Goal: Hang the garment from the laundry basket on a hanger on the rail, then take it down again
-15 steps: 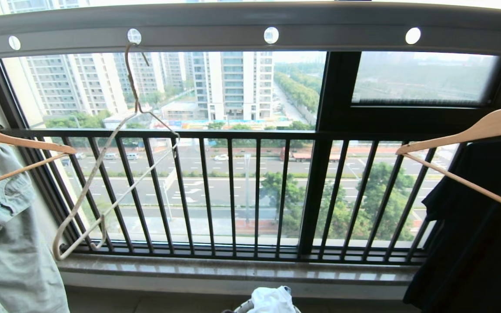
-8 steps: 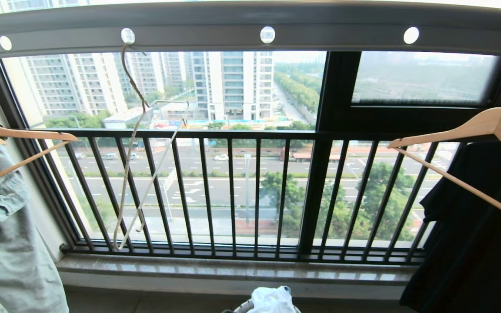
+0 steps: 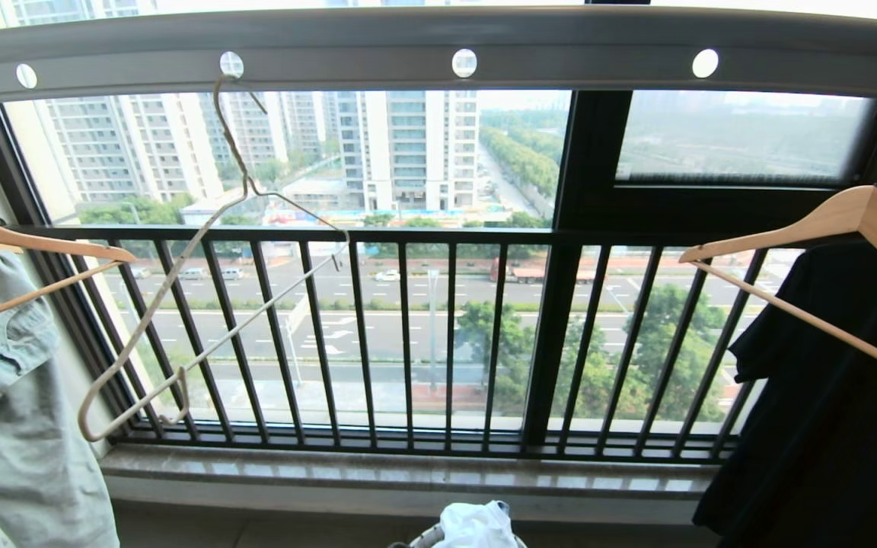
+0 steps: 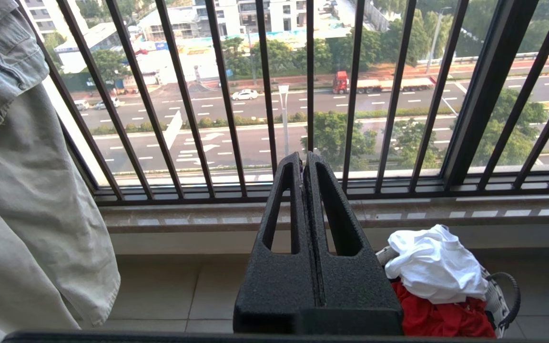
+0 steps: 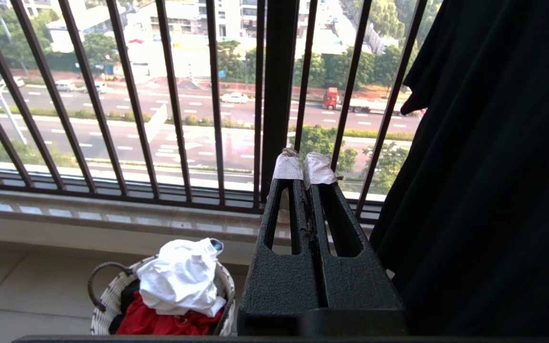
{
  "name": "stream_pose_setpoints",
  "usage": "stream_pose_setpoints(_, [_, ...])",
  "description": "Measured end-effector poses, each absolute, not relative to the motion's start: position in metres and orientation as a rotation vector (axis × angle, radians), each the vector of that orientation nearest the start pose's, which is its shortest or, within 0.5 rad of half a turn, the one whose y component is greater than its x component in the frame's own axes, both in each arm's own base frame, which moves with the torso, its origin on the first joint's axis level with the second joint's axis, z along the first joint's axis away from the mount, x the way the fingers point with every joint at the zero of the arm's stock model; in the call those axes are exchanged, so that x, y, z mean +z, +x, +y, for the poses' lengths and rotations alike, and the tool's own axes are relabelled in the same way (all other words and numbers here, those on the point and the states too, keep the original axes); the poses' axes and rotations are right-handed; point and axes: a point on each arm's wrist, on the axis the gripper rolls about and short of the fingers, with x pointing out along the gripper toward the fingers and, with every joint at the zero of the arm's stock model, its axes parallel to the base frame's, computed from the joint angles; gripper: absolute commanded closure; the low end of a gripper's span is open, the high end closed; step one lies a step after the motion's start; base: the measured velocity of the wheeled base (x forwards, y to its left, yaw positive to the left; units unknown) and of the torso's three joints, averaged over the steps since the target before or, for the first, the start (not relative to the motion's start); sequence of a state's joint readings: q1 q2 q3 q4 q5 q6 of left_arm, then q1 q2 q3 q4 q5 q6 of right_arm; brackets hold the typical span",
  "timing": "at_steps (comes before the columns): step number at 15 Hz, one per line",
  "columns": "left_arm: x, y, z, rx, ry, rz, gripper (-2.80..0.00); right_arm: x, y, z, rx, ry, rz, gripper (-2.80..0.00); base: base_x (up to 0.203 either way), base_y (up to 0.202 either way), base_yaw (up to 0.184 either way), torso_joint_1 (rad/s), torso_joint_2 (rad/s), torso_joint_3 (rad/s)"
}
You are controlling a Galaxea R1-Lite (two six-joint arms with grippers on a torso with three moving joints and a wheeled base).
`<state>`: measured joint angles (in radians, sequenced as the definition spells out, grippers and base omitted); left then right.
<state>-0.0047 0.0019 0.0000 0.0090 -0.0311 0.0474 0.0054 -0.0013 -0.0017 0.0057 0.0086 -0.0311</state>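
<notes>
While both arms parked, left gripper [image 4: 305, 162] and right gripper [image 5: 305, 169] pressed closed, empty. Garment [image 5: 179, 278] heaped atop laundry basket [image 5: 112, 300], head-view six o'clock. Hanger [image 3: 202, 266] tilted on rail [image 3: 438, 46], eleven o'clock, bare for loading.

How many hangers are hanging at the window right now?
3. A thin wire hanger hooked into a hole of the rail, empty and tilted; a wooden hanger at far left above a pale garment; a wooden hanger at far right carrying a black shirt. More may hang outside view.
</notes>
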Motion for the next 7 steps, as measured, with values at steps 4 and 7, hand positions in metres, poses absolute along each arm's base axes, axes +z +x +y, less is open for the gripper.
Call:
stream_pose_setpoints(4, [0.0746,-0.0227,-0.0006,-0.036,0.047,0.01,0.0,0.0753,-0.023,0.0,0.013,-0.03,0.003,0.0,0.0,0.0,0.0,0.0,0.0,0.0])
stream_pose_setpoints(7, [0.0746,-0.0227,-0.0006,-0.037,0.047,0.01,0.0,0.0753,-0.023,0.0,0.013,-0.029,0.003,0.0,0.0,0.0,0.0,0.0,0.0,0.0])
